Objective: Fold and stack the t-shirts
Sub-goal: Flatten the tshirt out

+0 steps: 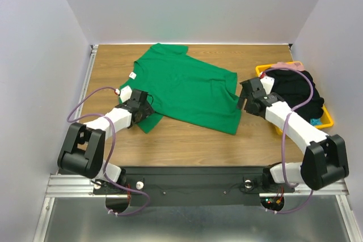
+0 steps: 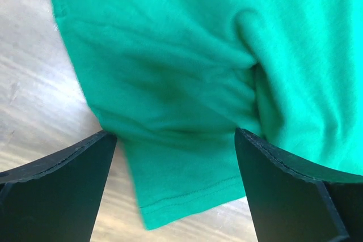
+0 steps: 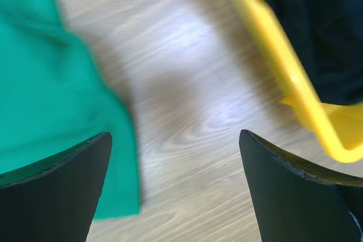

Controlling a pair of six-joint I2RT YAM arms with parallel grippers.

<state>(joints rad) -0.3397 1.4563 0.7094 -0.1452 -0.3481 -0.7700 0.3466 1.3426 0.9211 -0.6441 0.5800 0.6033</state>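
A: How does the left tool [image 2: 173,135] stand?

B: Its jaws are wide apart and grip nothing. It hangs just over the t-shirt [image 1: 187,86], with puckered green cloth and a hemmed corner showing between its fingers. Whether they touch the cloth, I cannot tell.

A: And the right tool [image 3: 176,134]?

B: It is also spread open and empty, over bare desk [image 3: 187,100] between the shirt's edge and the yellow tray [image 3: 286,77].

A: What is hard to see?

B: Both wrist views are blurred, and the fingers are cut off at the bottom edge. From above, the left tool covers the shirt's near-left part. The right arm and a heap of black cloth [image 1: 298,89] hide much of the tray. Something pink at its far rim is too small to name.

A: The shirt itself?

B: It is plain bright green, with no print, and lies askew on the middle of the desk. It is mostly flat but wrinkled near the left tool, and there is a white label [image 1: 132,76] at the neck.
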